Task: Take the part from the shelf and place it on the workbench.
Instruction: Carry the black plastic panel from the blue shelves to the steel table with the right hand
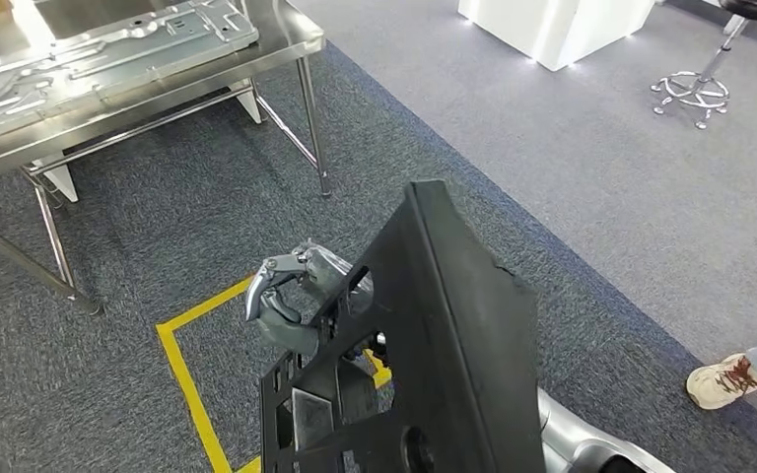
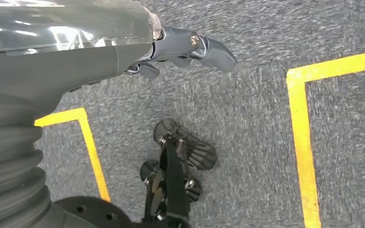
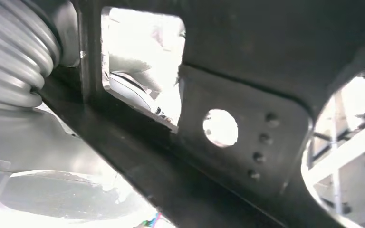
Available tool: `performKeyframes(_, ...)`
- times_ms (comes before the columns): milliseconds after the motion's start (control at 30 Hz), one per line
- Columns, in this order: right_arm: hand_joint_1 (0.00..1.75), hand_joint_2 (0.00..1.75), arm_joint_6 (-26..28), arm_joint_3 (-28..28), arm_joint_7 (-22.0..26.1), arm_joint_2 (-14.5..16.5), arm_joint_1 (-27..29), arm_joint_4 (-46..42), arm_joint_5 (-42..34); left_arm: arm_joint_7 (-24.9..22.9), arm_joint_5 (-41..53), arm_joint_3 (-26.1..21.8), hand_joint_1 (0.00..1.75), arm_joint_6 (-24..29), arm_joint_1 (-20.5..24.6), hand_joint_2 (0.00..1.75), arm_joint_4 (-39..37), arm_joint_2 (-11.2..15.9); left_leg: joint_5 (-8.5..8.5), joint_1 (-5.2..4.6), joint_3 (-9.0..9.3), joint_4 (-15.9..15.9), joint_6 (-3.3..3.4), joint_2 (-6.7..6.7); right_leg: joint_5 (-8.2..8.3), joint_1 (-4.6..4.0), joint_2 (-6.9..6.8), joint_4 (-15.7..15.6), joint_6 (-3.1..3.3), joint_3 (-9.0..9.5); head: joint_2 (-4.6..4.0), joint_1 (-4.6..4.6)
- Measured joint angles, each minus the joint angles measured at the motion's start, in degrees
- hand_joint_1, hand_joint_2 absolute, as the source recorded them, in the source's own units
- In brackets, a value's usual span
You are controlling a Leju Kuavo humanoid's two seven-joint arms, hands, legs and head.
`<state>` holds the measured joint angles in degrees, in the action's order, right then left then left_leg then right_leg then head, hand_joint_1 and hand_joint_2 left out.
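Note:
A large black panel with cut-outs and holes (image 1: 434, 345) stands tilted up close in front of me. My right hand (image 1: 291, 296) grips it at its left edge, fingers hooked through an opening; the silver right arm (image 1: 582, 443) comes up from behind the panel. The right wrist view looks closely at the black panel (image 3: 247, 61) and its round hole. My left hand (image 2: 190, 47) hangs over the grey carpet with its thumb stretched out and nothing in it. The steel workbench (image 1: 172, 89) stands at the far left.
Silver stamped metal sheets (image 1: 99, 49) lie on the workbench, whose thin legs (image 1: 313, 128) reach the carpet. Yellow floor tape (image 1: 182, 365) marks a square below me. A white counter (image 1: 562, 30), a stool base (image 1: 695, 94) and a person's shoe (image 1: 724, 379) are on the right.

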<state>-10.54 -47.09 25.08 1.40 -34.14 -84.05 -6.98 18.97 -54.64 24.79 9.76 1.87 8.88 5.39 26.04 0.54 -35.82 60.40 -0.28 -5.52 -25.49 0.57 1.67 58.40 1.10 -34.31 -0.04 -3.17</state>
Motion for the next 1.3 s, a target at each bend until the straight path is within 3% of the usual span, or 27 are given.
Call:
performKeyframes(67, 1.71, 1.75, -0.01, -0.01, 0.0, 0.27, -0.08, 0.07, -0.02, -0.02, 0.0, -0.01, 0.0, 0.01, 0.29, 1.75, -0.01, -0.04, 2.84, 0.05, -2.75, 5.67, -0.5, 3.48, -0.15, -0.05, -1.53, -0.3, 0.47, 0.45, 0.0, -0.1)
performKeyframes(133, 1.71, 1.75, -0.01, -0.02, -0.07, 0.3, -0.01, 0.29, -0.03, -0.05, 0.0, -0.01, 0.0, 0.01, 0.47, 1.75, -0.01, -0.04, 5.07, 0.3, -6.14, 11.91, -0.97, 4.68, -0.45, -0.2, -3.2, -0.25, 0.66, 0.59, 0.0, -0.09)
performKeyframes(167, 1.71, 1.75, -0.01, -0.04, -0.1, 0.3, 0.03, 0.42, -0.03, -0.06, 0.0, -0.01, 0.0, 0.01, 0.45, 1.75, -0.01, -0.05, 4.88, 0.4, -6.78, 12.88, -1.15, 4.93, -0.62, -0.24, -4.02, -0.19, 0.65, 0.64, 0.0, -0.08)
performKeyframes(200, 1.71, 1.75, -0.02, -0.07, -0.11, 0.32, 0.03, 0.51, -0.03, -0.07, -0.01, -0.01, 0.0, 0.01, 0.41, 1.75, -0.01, -0.05, 3.71, 0.47, -6.33, 11.78, -1.27, 5.17, -0.82, -0.26, -4.8, -0.11, 0.59, 0.73, 0.0, -0.09)
performKeyframes(233, 1.71, 1.75, -0.03, -0.09, -0.11, 0.34, 0.0, 0.55, -0.04, -0.05, -0.05, -0.01, 0.0, 0.02, 0.33, 1.75, -0.01, -0.05, 1.84, 0.51, -4.79, 8.75, -1.3, 5.65, -1.05, -0.27, -5.5, 0.0, 0.48, 0.88, 0.0, -0.09)
performKeyframes(300, 1.71, 1.75, -0.05, -0.11, -0.14, 0.46, -0.11, 0.56, -0.09, 0.01, -0.17, -0.02, 0.0, 0.01, 0.34, 1.75, -0.01, -0.04, -0.92, 0.19, -1.08, 1.59, -0.94, 7.92, -1.56, -0.46, -6.74, 0.2, 0.07, 1.27, 0.0, -0.08)
performKeyframes(367, 1.71, 1.75, -0.11, -0.14, -0.22, 0.61, -0.29, 0.57, -0.22, 0.12, -0.37, -0.07, 0.0, -0.09, 0.47, 1.75, -0.01, -0.04, -1.37, -0.34, 0.43, -1.54, -0.08, 9.07, -1.92, -0.77, -7.83, 0.24, -0.52, 1.56, 0.0, -0.03)
performKeyframes(433, 1.71, 1.75, -0.18, -0.17, -0.36, 0.96, -0.46, 0.58, -0.44, 0.2, -0.55, -0.13, 0.0, -0.28, 0.4, 1.75, -0.01, -0.04, -1.37, -0.43, 0.5, -1.78, 0.72, 7.8, -2.21, -0.87, -8.78, 0.16, -1.15, 1.88, 0.0, 0.02)
performKeyframes(467, 1.71, 1.75, -0.2, -0.19, -0.49, 1.2, -0.58, 0.58, -0.56, 0.27, -0.6, -0.18, 0.0, -0.44, 0.32, 1.75, -0.01, -0.04, -1.44, -0.3, 0.67, -1.99, 0.96, 7.13, -2.56, -0.74, -8.25, 0.43, -1.49, 2.02, 0.0, 0.01)
performKeyframes(533, 1.71, 1.75, -0.19, -0.23, -0.85, 1.58, -0.94, 0.56, -0.78, 0.55, -0.66, -0.29, 0.0, -0.9, 0.43, 1.75, -0.01, -0.03, -1.63, 0.02, 1.08, -2.38, 1.53, 5.93, -4.57, -0.45, -5.26, 3.63, -2.12, 0.75, 0.0, 0.03)
performKeyframes(600, 1.71, 1.75, -0.17, -0.26, -1.17, 1.6, -0.95, 0.67, -0.87, 1.08, -0.68, -0.37, 0.0, -1.49, 0.67, 1.75, -0.01, -0.02, -1.64, 0.03, 1.09, -2.4, 1.97, 4.65, -7.73, -0.28, -2.61, 10.69, -2.37, -2.97, 0.0, 0.05)
performKeyframes(667, 1.71, 1.75, -0.05, -0.28, -1.43, 1.5, -0.67, 0.86, -0.81, 1.74, -0.67, -0.38, 0.0, -2.12, 0.7, 1.75, -0.01, -0.01, -1.58, 0.0, 1.08, -2.3, 2.19, 3.4, -8.75, -0.25, -2.06, 15.73, -2.43, -6.09, -0.01, 0.05)
performKeyframes(700, 1.71, 1.75, 0.01, -0.3, -1.61, 1.49, -0.61, 0.9, -0.73, 2.04, -0.66, -0.38, 0.0, -2.45, 0.64, 1.75, -0.01, -0.01, -1.53, -0.01, 1.11, -2.22, 2.18, 2.84, -7.67, -0.24, -2.0, 15.43, -2.38, -6.31, -0.01, 0.04)
performKeyframes(733, 1.71, 1.75, 0.06, -0.3, -1.82, 1.48, -0.61, 0.91, -0.54, 2.38, -0.66, -0.38, 0.0, -2.84, 0.55, 1.75, -0.01, -0.01, -1.46, 0.0, 1.16, -2.13, 2.11, 2.4, -5.66, -0.22, -1.92, 12.97, -2.23, -5.45, -0.01, 0.04)
performKeyframes(800, 1.71, 1.75, 0.13, -0.3, -2.18, 1.49, -0.68, 0.89, -0.07, 2.97, -0.67, -0.38, 0.0, -3.73, 0.45, 1.75, 0.0, -0.02, -1.23, -0.11, 1.15, -1.85, 1.79, 1.59, -1.68, -0.26, -1.32, 5.54, -1.78, -2.42, 0.0, 0.05)
performKeyframes(833, 1.71, 1.75, 0.18, -0.3, -2.28, 1.49, -0.69, 0.89, 0.18, 3.29, -0.67, -0.38, 0.0, -4.21, 0.45, 1.75, 0.01, -0.02, -1.14, -0.19, 1.06, -1.75, 1.55, 1.33, -0.61, -0.3, -1.01, 2.78, -1.53, -1.3, 0.0, 0.02)
performKeyframes(933, 1.71, 1.75, 0.31, -0.32, -2.54, 1.69, -0.77, 0.9, 0.45, 4.03, -0.61, -0.38, 0.0, -5.21, 0.45, 1.75, 0.0, -0.03, -1.0, -0.19, 0.88, -1.8, 0.61, 0.99, -0.32, -0.45, -0.75, 0.81, -0.72, -0.69, 0.0, -0.02)
performKeyframes(1000, 1.71, 1.75, 0.34, -0.32, -2.83, 2.12, -0.98, 0.89, 0.5, 4.34, -0.54, -0.38, 0.0, -5.56, 0.45, 1.75, -0.01, 0.04, -0.3, -0.11, 0.65, -0.98, 0.04, 1.77, -0.06, -0.32, -1.02, 0.21, -0.09, -0.29, 0.0, -0.09)
performKeyframes(1067, 1.71, 1.75, 0.37, -0.32, -3.01, 2.49, -1.24, 0.89, 0.55, 4.62, -0.48, -0.38, 0.0, -5.87, 0.65, 1.75, -0.01, 0.1, 2.33, -0.01, -1.37, 3.66, -0.49, 3.45, 0.04, -0.16, -1.47, -0.29, 0.4, 0.14, 0.0, -0.24)
performKeyframes(1133, 1.71, 1.75, 0.4, -0.32, -3.05, 2.57, -1.3, 0.96, 0.56, 5.04, -0.28, -0.38, 0.0, -6.2, 0.83, 1.75, 0.01, 0.11, 5.38, 0.18, -4.79, 10.65, -1.03, 4.58, -0.12, -0.2, -1.94, -0.29, 0.62, 0.25, 0.0, -0.28)
performKeyframes(1167, 1.71, 1.75, 0.4, -0.32, -3.07, 2.57, -1.26, 0.99, 0.56, 5.32, -0.14, -0.38, 0.0, -6.38, 0.84, 1.75, 0.01, 0.12, 5.86, 0.27, -5.96, 12.85, -1.22, 4.84, -0.19, -0.23, -2.16, -0.24, 0.61, 0.28, 0.0, -0.29)
performKeyframes(1200, 1.71, 1.75, 0.4, -0.32, -3.08, 2.58, -1.23, 1.03, 0.56, 5.6, 0.0, -0.38, 0.0, -6.54, 0.82, 1.75, 0.01, 0.12, 5.26, 0.34, -6.17, 13.03, -1.34, 5.01, -0.29, -0.22, -2.32, -0.17, 0.55, 0.32, 0.0, -0.28)
performKeyframes(1233, 1.71, 1.75, 0.4, -0.32, -3.09, 2.59, -1.23, 1.04, 0.56, 5.84, 0.12, -0.38, 0.0, -6.67, 0.79, 1.75, 0.0, 0.13, 3.75, 0.41, -5.35, 11.19, -1.4, 5.16, -0.45, -0.21, -2.45, -0.09, 0.45, 0.39, -0.01, -0.3)
performKeyframes(1300, 1.71, 1.75, 0.41, -0.32, -3.09, 2.6, -1.25, 1.03, 0.56, 6.11, 0.19, -0.38, 0.0, -6.86, 0.8, 1.75, -0.01, 0.15, 0.36, 0.39, -1.68, 3.79, -1.17, 5.61, -0.9, -0.27, -2.6, 0.11, 0.05, 0.65, -0.01, -0.29)
